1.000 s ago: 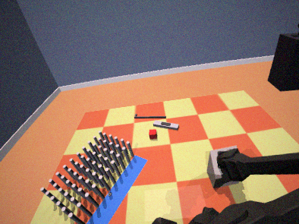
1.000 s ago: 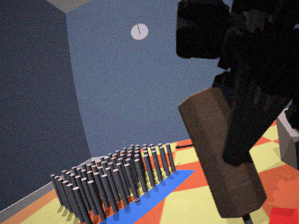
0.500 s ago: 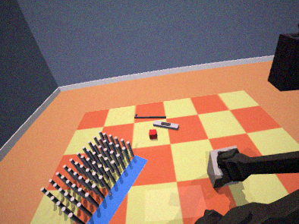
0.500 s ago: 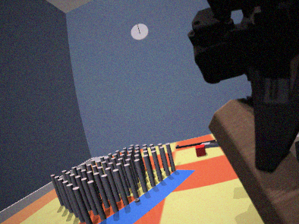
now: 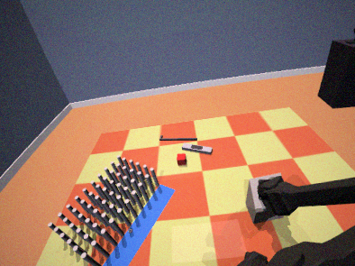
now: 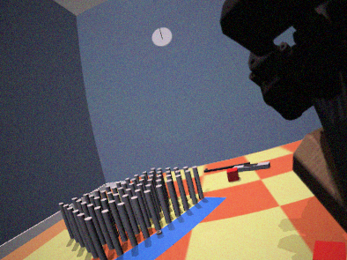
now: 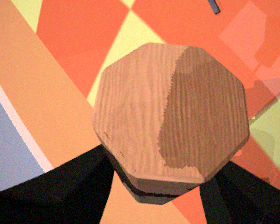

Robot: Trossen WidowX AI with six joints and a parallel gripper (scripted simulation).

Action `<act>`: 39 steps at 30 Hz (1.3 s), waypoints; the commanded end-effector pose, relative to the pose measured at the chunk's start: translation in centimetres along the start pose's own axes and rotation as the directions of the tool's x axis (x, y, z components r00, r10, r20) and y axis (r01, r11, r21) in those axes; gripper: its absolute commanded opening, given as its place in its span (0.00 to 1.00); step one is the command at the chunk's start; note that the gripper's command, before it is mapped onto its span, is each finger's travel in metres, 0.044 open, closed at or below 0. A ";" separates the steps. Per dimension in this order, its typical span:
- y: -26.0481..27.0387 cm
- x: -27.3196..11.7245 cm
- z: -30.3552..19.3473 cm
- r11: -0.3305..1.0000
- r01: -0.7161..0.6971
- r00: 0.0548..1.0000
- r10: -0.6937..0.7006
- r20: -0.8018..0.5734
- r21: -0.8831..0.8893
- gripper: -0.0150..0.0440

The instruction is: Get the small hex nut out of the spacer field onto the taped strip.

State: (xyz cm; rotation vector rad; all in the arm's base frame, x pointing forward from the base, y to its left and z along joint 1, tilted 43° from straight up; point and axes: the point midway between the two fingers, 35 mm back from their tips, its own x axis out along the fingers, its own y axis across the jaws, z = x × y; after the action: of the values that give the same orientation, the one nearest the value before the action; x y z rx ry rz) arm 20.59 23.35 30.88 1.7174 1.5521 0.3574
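Observation:
My gripper (image 7: 158,153) is shut on a tool's wooden handle (image 7: 170,115) (image 6: 316,171), seen end-on in the wrist view and cut off at the right in the exterior view. It is held up, right of the spacers. The tool's tip is hidden. The hex nut (image 5: 131,230) (image 6: 159,232) is a tiny dot on the blue strip (image 5: 146,222) (image 6: 182,226), at its edge by the front row of spacers. The metal spacers (image 5: 104,200) (image 6: 128,215) stand upright in rows, though individual bases are partly hidden.
A thin black rod (image 5: 177,139) with a bent end, a grey bar (image 5: 196,149) and a red cube (image 5: 181,159) (image 6: 232,174) lie behind and right of the spacers. A grey block (image 5: 253,202) with a dark arm-like part stands at the right. A red block (image 6: 329,250) is nearby.

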 end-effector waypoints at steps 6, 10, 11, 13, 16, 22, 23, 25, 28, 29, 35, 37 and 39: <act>-0.8 -0.1 -1.8 0.953 0.058 0.996 -0.036 -0.079 0.297 0.25; -1.1 -0.2 -2.5 0.903 0.095 0.992 -0.053 -0.111 0.419 0.25; -1.2 -0.2 -2.6 0.888 0.105 0.991 -0.057 -0.119 0.448 0.25; -1.4 -0.2 -3.0 0.855 0.125 0.989 -0.065 -0.135 0.504 0.25; -1.6 -0.2 -3.5 0.797 0.157 0.984 -0.078 -0.159 0.583 0.25; -2.0 -0.3 -4.1 0.719 0.196 0.978 -0.093 -0.186 0.667 0.25; -2.0 -0.3 -4.1 0.719 0.196 0.978 -0.093 -0.186 0.667 0.25; -2.0 -0.3 -4.1 0.719 0.196 0.978 -0.093 -0.186 0.667 0.25; -2.0 -0.2 -4.0 0.719 0.196 0.978 -0.093 -0.186 0.667 0.25; -2.0 -0.2 -4.0 0.719 0.196 0.978 -0.094 -0.186 0.667 0.25; -2.1 0.4 -3.8 0.719 0.196 0.978 -0.095 -0.185 0.666 0.25; -2.2 0.5 -3.7 0.719 0.196 0.978 -0.095 -0.185 0.666 0.25; -2.2 0.7 -3.7 0.720 0.196 0.978 -0.096 -0.184 0.666 0.25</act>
State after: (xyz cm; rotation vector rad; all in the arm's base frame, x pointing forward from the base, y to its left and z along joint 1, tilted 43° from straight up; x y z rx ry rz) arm 16.55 24.91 32.08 2.1168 2.0774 -0.2138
